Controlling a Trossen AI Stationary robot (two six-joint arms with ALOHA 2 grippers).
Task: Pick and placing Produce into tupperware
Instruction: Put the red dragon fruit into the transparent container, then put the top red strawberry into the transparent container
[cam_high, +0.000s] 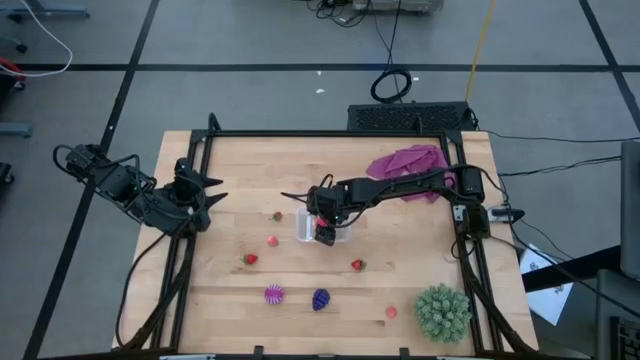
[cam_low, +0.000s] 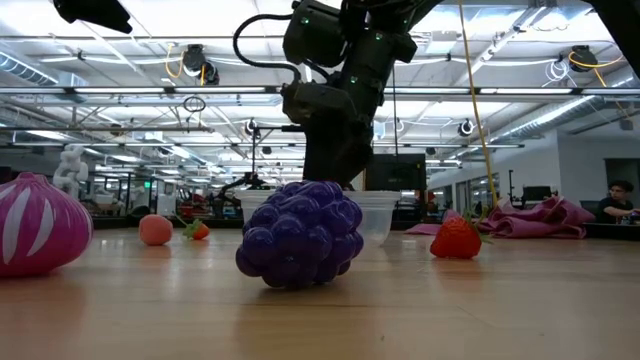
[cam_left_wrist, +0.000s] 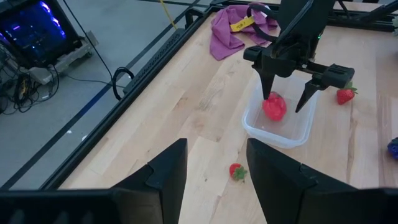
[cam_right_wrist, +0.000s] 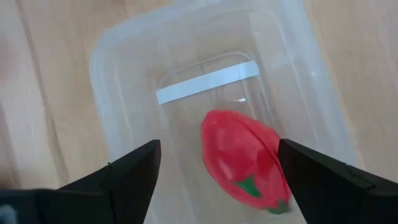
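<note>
Your right gripper (cam_right_wrist: 214, 180) hangs directly over the tupperware (cam_right_wrist: 118, 81), its fingers (cam_right_wrist: 124, 177) spread wide and gripping nothing. Between those fingers and just below them lies a red strawberry-like piece (cam_right_wrist: 242, 158), inside the clear box. It is glossy red, plump and oval, with a small green leaf cap at one end. In the right wrist view its long axis runs at a slant across the box floor rather than square to the walls, the green cap at the end nearer the camera, close to the far-side finger, and the rounded red tip towards the middle of the box. In the left wrist view the piece (cam_left_wrist: 274, 106) shows between the two spread fingertips; whether it rests flat on the box floor is hard to judge there.

The tupperware is see-through with rounded corners, a whitish rim and a pale strip across its base, and stands on the wooden counter (cam_high: 400, 250).

Outside the fingers' reach, more produce lies loose on the counter: a small strawberry (cam_left_wrist: 237, 171) just beside the box, another (cam_left_wrist: 345, 94) beyond it, and a bumpy dark purple piece (cam_low: 300, 233).

Your left gripper (cam_left_wrist: 214, 180) waits at the counter's left edge, fingers narrowly parted and empty.
</note>
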